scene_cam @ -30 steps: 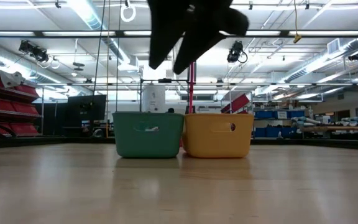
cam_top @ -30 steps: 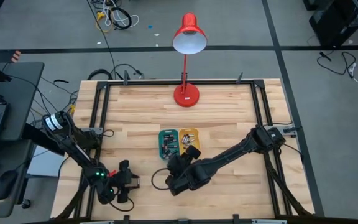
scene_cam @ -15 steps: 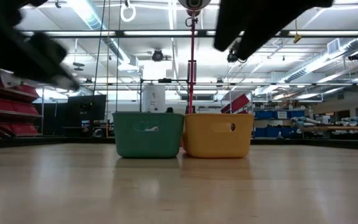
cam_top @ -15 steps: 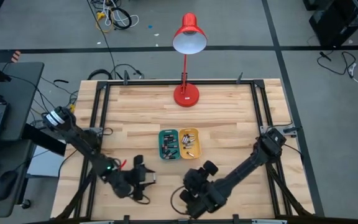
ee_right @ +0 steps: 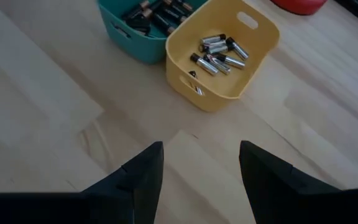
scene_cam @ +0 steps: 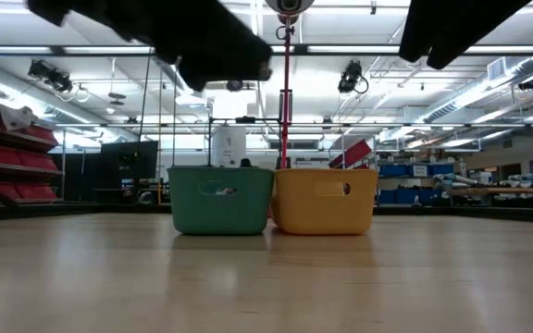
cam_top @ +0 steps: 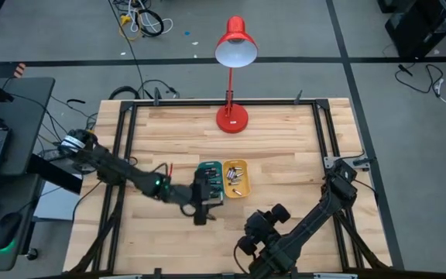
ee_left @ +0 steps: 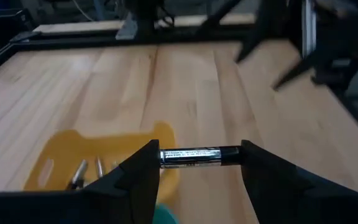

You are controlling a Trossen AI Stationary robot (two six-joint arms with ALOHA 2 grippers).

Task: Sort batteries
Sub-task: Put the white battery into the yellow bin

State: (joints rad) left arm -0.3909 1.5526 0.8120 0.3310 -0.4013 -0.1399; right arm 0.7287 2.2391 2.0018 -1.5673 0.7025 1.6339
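Left gripper (ee_left: 197,163) hung at centre frame over the green tray (cam_top: 207,172), clenched on one battery (ee_left: 199,155) held crosswise between its fingertips. Yellow tray (cam_top: 241,167) alongside held loose batteries (ee_right: 216,54). Right gripper (ee_right: 199,163), lower right, stood parted and empty-handed.

the table (cam_top: 285,132) is pale wood in glued strips, smooth with a soft sheen. the green tray (scene_cam: 220,199) and yellow tray (scene_cam: 326,198) look like matt moulded plastic. the battery (ee_left: 191,154) between the left gripper's (ee_left: 196,163) matt black fingers has a glossy printed wrap. the batteries (ee_right: 216,55) in the yellow tray are shiny, silvery metal. the red lamp (cam_top: 235,46) looks glossy.
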